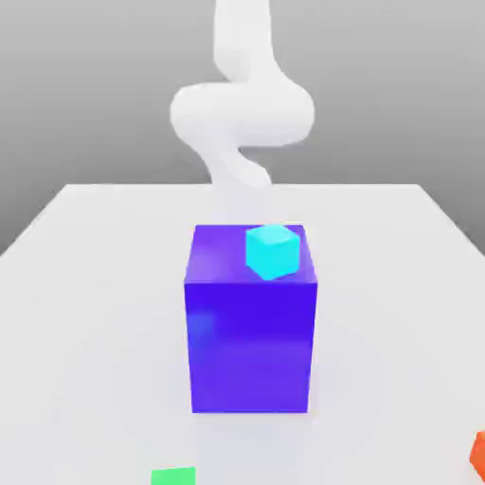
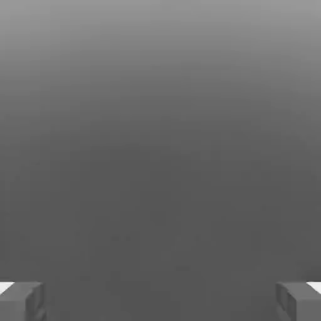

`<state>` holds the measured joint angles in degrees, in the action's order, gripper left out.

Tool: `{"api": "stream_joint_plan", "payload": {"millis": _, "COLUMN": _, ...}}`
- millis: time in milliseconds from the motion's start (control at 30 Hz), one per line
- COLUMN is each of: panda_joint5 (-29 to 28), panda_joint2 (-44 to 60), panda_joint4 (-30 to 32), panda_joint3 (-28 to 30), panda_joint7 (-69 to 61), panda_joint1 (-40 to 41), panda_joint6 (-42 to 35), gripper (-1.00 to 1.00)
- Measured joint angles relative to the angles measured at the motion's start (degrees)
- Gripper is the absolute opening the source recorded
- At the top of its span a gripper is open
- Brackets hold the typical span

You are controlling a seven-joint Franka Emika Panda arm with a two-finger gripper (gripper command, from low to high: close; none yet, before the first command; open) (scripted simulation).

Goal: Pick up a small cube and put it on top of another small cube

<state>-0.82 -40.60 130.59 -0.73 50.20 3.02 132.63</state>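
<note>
Standing well apart, the two fingers (image 2: 22,299) at the hand view's lower corners show the jaws spread wide with nothing between them; that view looks out on blank grey, so the hand appears aimed away from the table (image 1: 85,284). In the exterior view the white arm (image 1: 242,114) rises behind the table's far edge. A large blue block (image 1: 251,332) stands near the table's middle, and a small cyan cube (image 1: 273,251) sits tilted at the block's top face, toward its near corner on the exterior view's right; whether it rests there cannot be told. A green cube (image 1: 173,476) lies at the near edge, and an orange cube (image 1: 478,455) at the near corner on the exterior view's right. No cube is yet gripped. The governing relation: every small cube lies below and nearer the camera than the arm, so the jaws must pitch down and travel toward the near edge.
</note>
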Motion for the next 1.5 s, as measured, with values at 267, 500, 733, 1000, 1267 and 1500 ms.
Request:
{"api": "stream_joint_plan", "payload": {"millis": 267, "panda_joint5": -3.22, "panda_joint2": 17.01, "panda_joint4": -3.89, "panda_joint3": -1.21, "panda_joint7": 14.52, "panda_joint1": 8.54, "panda_joint6": 2.68, "gripper": 0.0}}
{"api": "stream_joint_plan", "payload": {"millis": 500, "panda_joint5": -5.48, "panda_joint2": 31.57, "panda_joint4": -7.22, "panda_joint3": 0.43, "panda_joint7": 26.57, "panda_joint1": 13.34, "panda_joint6": 4.97, "gripper": 0.0}}
{"api": "stream_joint_plan", "payload": {"millis": 733, "panda_joint5": -4.62, "panda_joint2": 46.0, "panda_joint4": -10.48, "panda_joint3": 3.0, "panda_joint7": 36.53, "panda_joint1": 18.28, "panda_joint6": 7.49, "gripper": 0.0}}
{"api": "stream_joint_plan", "payload": {"millis": 1000, "panda_joint5": 1.33, "panda_joint2": 62.37, "panda_joint4": -14.17, "panda_joint3": 6.05, "panda_joint7": 44.63, "panda_joint1": 22.21, "panda_joint6": 10.48, "gripper": 0.0}}
{"api": "stream_joint_plan", "payload": {"millis": 1267, "panda_joint5": 6.93, "panda_joint2": 78.25, "panda_joint4": -17.98, "panda_joint3": 5.74, "panda_joint7": 47.29, "panda_joint1": 25.89, "panda_joint6": 17.42, "gripper": -1.0}}
{"api": "stream_joint_plan", "payload": {"millis": 1500, "panda_joint5": 7.1, "panda_joint2": 78.34, "panda_joint4": -18.01, "panda_joint3": 5.75, "panda_joint7": 47.22, "panda_joint1": 25.9, "panda_joint6": 17.56, "gripper": -1.0}}
